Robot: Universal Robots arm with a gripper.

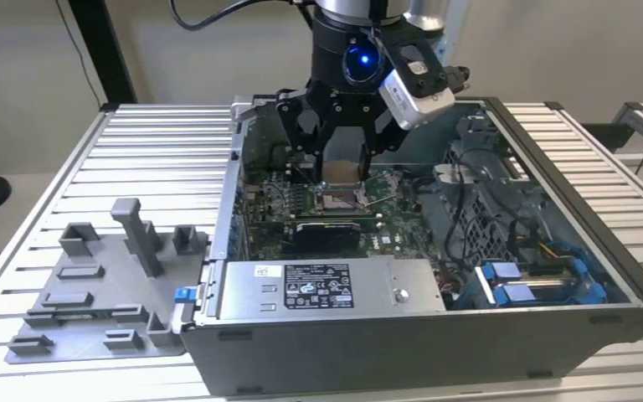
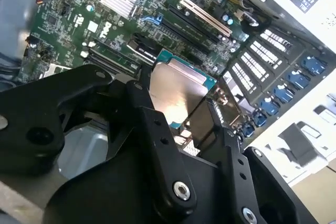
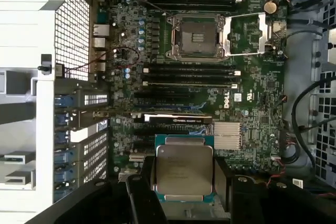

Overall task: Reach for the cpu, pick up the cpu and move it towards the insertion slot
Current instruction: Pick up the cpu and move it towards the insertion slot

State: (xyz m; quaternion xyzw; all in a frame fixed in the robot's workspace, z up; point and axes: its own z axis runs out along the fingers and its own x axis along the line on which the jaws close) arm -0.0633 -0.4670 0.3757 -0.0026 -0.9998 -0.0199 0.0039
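First wrist view: cpu [image 3: 184, 170] clamped between end effector [image 3: 184, 182] fingers

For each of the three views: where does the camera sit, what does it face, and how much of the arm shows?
Exterior view: off the arm, above the open computer case; arm and gripper over the insertion slot.
First wrist view: on the arm, facing the motherboard; the slot lies beyond the held cpu.
Second wrist view: on the arm, oblique across black gripper links.
Both wrist views share the cpu.
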